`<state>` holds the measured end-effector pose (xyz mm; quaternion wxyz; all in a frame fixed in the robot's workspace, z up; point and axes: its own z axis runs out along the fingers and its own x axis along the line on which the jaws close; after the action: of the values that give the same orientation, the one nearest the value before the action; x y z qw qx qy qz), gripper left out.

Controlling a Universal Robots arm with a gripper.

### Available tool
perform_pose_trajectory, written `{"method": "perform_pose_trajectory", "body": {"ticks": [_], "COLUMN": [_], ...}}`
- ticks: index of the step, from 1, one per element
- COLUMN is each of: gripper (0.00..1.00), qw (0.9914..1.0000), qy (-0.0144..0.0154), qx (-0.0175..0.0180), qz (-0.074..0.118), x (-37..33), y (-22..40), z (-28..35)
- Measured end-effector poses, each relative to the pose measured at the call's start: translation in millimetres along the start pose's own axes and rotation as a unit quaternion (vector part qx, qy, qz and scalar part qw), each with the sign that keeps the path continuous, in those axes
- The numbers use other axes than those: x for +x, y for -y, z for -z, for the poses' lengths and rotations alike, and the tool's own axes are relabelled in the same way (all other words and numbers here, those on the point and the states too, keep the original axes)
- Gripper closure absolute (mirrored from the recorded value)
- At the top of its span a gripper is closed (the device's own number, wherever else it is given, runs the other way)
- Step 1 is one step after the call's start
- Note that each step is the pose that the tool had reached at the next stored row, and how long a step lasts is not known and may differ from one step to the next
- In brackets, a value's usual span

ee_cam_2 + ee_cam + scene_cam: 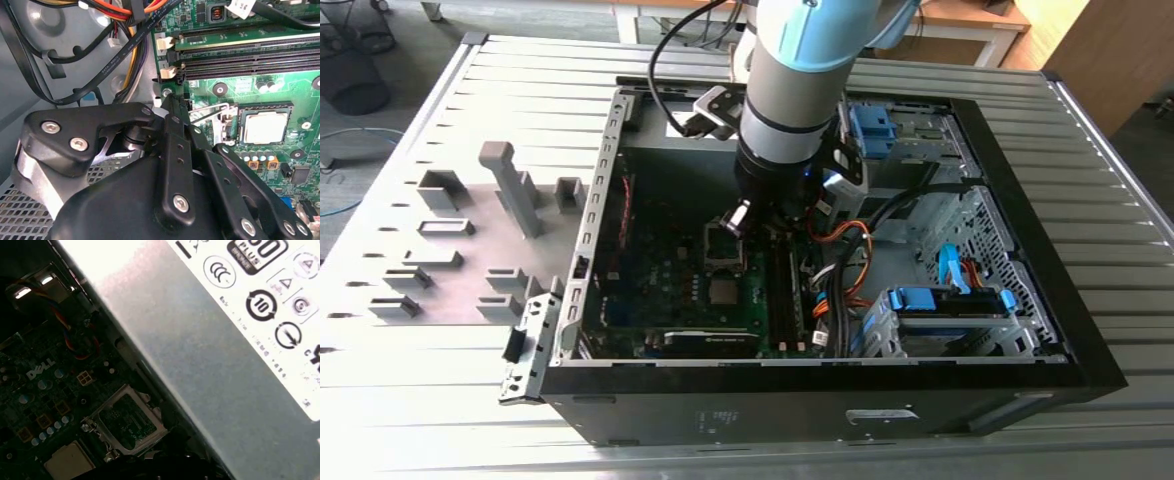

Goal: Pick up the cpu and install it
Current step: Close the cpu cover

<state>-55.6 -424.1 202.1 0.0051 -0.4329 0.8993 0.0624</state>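
Cpu (720,292) lies flat on the green motherboard (667,290), silvery face up. It is near my fingers (738,218) but apart from them, on the side toward the case's front wall. In the second wrist view the cpu (265,127) sits square inside a dark surround, and my fingers (173,135) are pressed together, their tips meeting just short of it. I can't tell whether the tips touch the board.

Far to the exterior view's left of my fingers, grey holder blocks (514,185) stand on the slatted table (520,90), well apart from me. Nearer in is the open computer case (720,410), which I reach down into. Right under my fingers a metal socket frame (724,240) lies between me and the cpu. The first wrist view shows that frame (112,399) next to the pale cpu (70,460), with the grey power supply box (200,365) on the frame's other side.

Just to the exterior view's right of my fingers run the long memory slots (781,290), which also show in the second wrist view (250,50). Beyond them is a bundle of orange and black cables (854,240). Farthest right of my fingers, blue drive brackets (947,300) sit in the case's bay.
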Motion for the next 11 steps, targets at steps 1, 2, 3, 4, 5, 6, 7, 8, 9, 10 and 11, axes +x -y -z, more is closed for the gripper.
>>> {"method": "perform_pose_trajectory", "body": {"ticks": [1,2,3,4,5,6,7,8,9,10,11], "gripper": [0.89,0.89,0.89,0.89,0.89,0.89,0.89,0.89,0.89,0.89,0.89], "qw": [1.0,1.0,1.0,1.0,1.0,1.0,1.0,1.0,0.99999,0.99999,0.99998], "qy": [0.0001,0.0001,0.0002,0.0003,0.0005,0.0008,0.0011,0.0018,0.0026,0.0036,0.0047], "qx": [0.0,0.0,0.0,-0.0001,-0.0003,-0.0005,-0.0008,-0.0013,-0.0019,-0.0027,-0.0036], "qz": [0.0,0.0,0.0,0.0,0.0,0.0,0.0,0.0,0.0,0.0,0.0], "x": [0.0,0.0,0.0,0.0,0.0,0.0,0.1,0.1,0.0,0.0,0.0], "y": [0.0,-0.1,-0.1,-0.1,-0.1,-0.1,-0.2,-0.2,-0.3,-0.4,-0.4], "z": [-0.1,-0.1,-0.2,-0.2,-0.2,-0.1,0.0,0.2,0.6,1.0,1.4]}}
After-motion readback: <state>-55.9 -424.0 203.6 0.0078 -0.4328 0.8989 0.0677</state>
